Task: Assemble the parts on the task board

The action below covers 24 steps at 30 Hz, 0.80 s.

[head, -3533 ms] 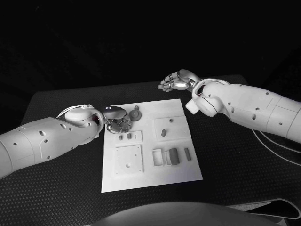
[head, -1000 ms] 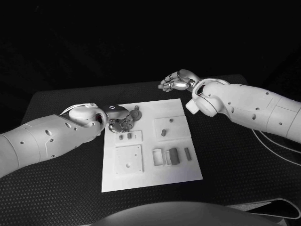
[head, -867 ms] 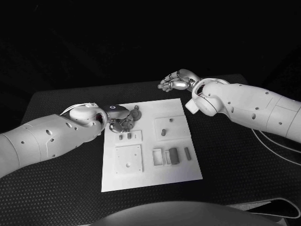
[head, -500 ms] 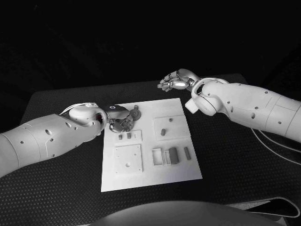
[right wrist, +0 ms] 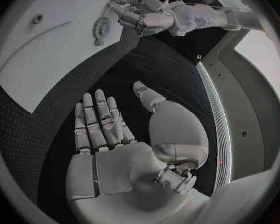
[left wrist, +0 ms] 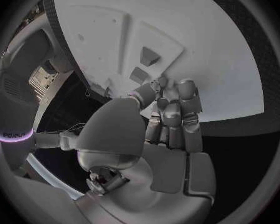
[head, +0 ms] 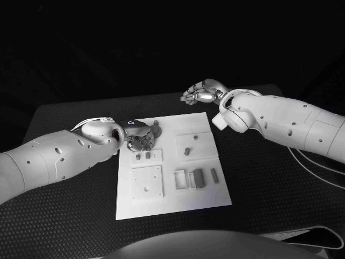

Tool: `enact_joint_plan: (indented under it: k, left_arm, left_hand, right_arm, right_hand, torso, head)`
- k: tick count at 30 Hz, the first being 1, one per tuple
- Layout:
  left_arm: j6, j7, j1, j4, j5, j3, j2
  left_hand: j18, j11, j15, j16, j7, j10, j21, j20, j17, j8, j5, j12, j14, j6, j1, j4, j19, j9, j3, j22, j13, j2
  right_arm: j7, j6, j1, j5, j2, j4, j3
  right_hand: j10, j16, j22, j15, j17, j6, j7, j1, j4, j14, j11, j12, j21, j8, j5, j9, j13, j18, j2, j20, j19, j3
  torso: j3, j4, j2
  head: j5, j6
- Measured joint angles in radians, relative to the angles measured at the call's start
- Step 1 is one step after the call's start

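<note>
The left hand point(head: 139, 137) sits over the board's point(head: 172, 199) far-left corner, its fingers point(left wrist: 171, 109) curled in together above the two small parts point(head: 143, 156) in the plate just nearer the robot. The wrist view shows those fingers bunched tight, and whether a piece is pinched among them I cannot tell. Beside the hand lies the gear point(head: 156, 130), flat on the board, touching or nearly touching the fingers.

To do this step well, in my judgement, the hand should come down straight over one part, pinch it by its narrow sides and keep it level (a tilt would likely jam it in its seat).

Further right, the slotted plate point(head: 197, 146) holds a short peg point(head: 186, 151) whose long axis runs toward and away from the robot. Nearer the robot, the block point(head: 198, 178) and the thin bar point(head: 214, 175) lie with their long axes the same way, parallel and just apart.

The right hand point(head: 200, 94) rests off the board, over the dark surface point(head: 71, 113) past the far-right corner, fingers point(right wrist: 97, 119) straight and holding nothing.
</note>
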<state>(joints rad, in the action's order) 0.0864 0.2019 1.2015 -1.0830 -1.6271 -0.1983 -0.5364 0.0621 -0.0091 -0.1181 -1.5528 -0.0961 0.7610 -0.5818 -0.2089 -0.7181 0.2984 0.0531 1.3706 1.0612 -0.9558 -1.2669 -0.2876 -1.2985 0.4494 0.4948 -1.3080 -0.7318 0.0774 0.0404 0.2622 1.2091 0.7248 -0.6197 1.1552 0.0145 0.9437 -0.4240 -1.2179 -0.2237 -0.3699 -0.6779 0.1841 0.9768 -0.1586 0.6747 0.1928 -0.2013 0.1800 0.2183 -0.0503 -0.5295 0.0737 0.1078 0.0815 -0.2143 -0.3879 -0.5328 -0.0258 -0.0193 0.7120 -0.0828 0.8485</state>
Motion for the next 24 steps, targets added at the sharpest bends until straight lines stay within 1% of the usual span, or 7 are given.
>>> enact_joint_plan:
  k: [3,6,10,12,14,21,24]
  left_arm:
    - [0.001,0.000,0.000,0.002,0.000,0.000,0.001]
    - [0.002,0.000,0.000,0.003,0.000,0.000,0.001]
    - [0.008,0.000,-0.001,0.004,0.001,0.000,0.000]
    - [0.010,0.000,-0.001,0.005,0.004,-0.001,0.000]
    - [0.012,0.001,-0.001,0.005,0.010,-0.001,-0.003]
    - [0.018,0.002,-0.002,0.007,0.042,-0.001,-0.011]
    - [0.019,0.004,-0.003,0.008,0.058,-0.001,-0.013]
  left_hand:
    - [0.000,0.000,0.002,0.000,0.000,0.000,0.000,0.000,0.000,0.000,0.000,0.000,-0.002,0.000,0.006,0.001,0.000,0.000,-0.001,0.000,0.000,-0.005]
    - [0.000,0.000,0.002,0.000,0.000,0.000,0.000,0.000,0.000,0.000,0.000,0.000,-0.002,0.000,0.009,0.001,0.000,0.000,-0.001,0.000,0.000,-0.004]
    - [0.000,0.000,0.002,0.000,0.000,0.000,0.000,0.002,0.000,0.000,0.000,0.000,-0.002,0.000,0.022,0.001,0.001,-0.001,-0.001,0.000,0.001,-0.015]
    - [0.000,0.000,0.002,0.000,-0.004,0.000,0.000,0.001,0.000,0.004,0.000,0.000,-0.002,-0.004,0.025,0.001,0.001,-0.001,-0.002,0.000,0.002,-0.014]
    - [0.000,0.000,0.003,0.000,-0.005,0.000,0.000,-0.001,0.000,0.007,0.000,0.000,-0.002,-0.005,0.033,0.001,-0.001,-0.001,-0.002,0.000,0.003,-0.019]
    - [0.000,0.000,0.003,0.000,-0.002,0.000,0.000,-0.004,0.000,0.007,0.000,0.004,-0.002,-0.009,0.043,0.004,-0.004,0.002,0.001,0.000,0.005,-0.021]
    - [0.000,-0.004,0.000,0.000,-0.002,0.004,0.000,-0.004,0.000,0.007,0.000,0.004,0.001,-0.009,0.044,0.004,-0.004,0.002,0.001,0.000,0.005,-0.022]
  right_arm:
    - [0.000,0.000,0.000,0.000,0.000,0.000,0.000]
    - [0.000,0.000,0.000,0.000,0.000,0.000,0.000]
    - [0.000,0.000,0.000,0.000,0.000,0.000,0.000]
    - [0.000,0.000,0.000,0.000,0.000,0.000,0.000]
    - [0.000,0.000,0.000,0.000,0.000,0.000,0.000]
    - [0.000,0.000,0.000,0.000,0.000,0.000,0.000]
    - [0.000,0.000,0.000,0.000,0.000,0.000,0.000]
  right_hand:
    - [0.000,0.000,0.000,0.000,0.000,0.000,0.000,0.000,0.000,0.000,0.000,0.000,0.000,0.000,0.000,0.000,0.000,0.000,0.000,0.000,0.000,0.000]
    - [0.000,0.000,-0.001,0.000,0.000,0.000,0.000,0.000,0.000,0.000,0.000,0.000,0.000,0.000,0.000,0.000,0.000,0.000,0.000,0.000,0.000,0.000]
    - [0.000,0.000,-0.001,0.000,0.000,0.000,0.000,0.000,0.000,0.000,0.000,0.000,0.000,0.003,0.000,0.000,0.000,0.000,0.000,0.000,0.000,0.000]
    - [0.000,0.000,-0.001,0.000,0.000,0.000,0.000,0.000,0.000,0.000,0.000,0.000,0.000,0.003,0.000,0.000,0.000,0.000,0.000,0.000,0.000,0.000]
    - [0.000,0.000,-0.001,0.000,0.000,0.000,0.000,0.000,0.000,0.000,0.000,0.000,0.000,0.003,0.000,0.000,0.000,0.000,0.000,0.000,0.000,0.000]
    - [0.000,0.000,-0.001,0.000,0.000,0.000,0.000,0.000,0.000,0.000,0.000,0.000,0.000,0.003,0.000,0.000,-0.001,0.000,0.000,0.000,0.000,0.000]
    - [0.000,0.000,-0.001,0.000,0.000,0.000,0.000,0.000,0.000,0.000,0.000,0.000,0.000,0.003,0.000,0.000,-0.001,0.000,0.000,0.000,0.000,0.000]
  torso:
    - [-0.0001,-0.0001,0.000]
    - [-0.0003,-0.0003,0.000]
    - [-0.0004,-0.0003,0.000]
    - [-0.0004,-0.0003,0.000]
    - [-0.0004,-0.0003,0.000]
    - [-0.0003,-0.0003,0.001]
    - [-0.0002,-0.0003,0.001]
  head:
    - [0.000,-0.001]
    - [-0.001,-0.001]
    - [-0.001,-0.001]
    - [-0.001,-0.001]
    - [-0.001,-0.002]
    - [-0.002,-0.003]
    - [-0.002,-0.003]
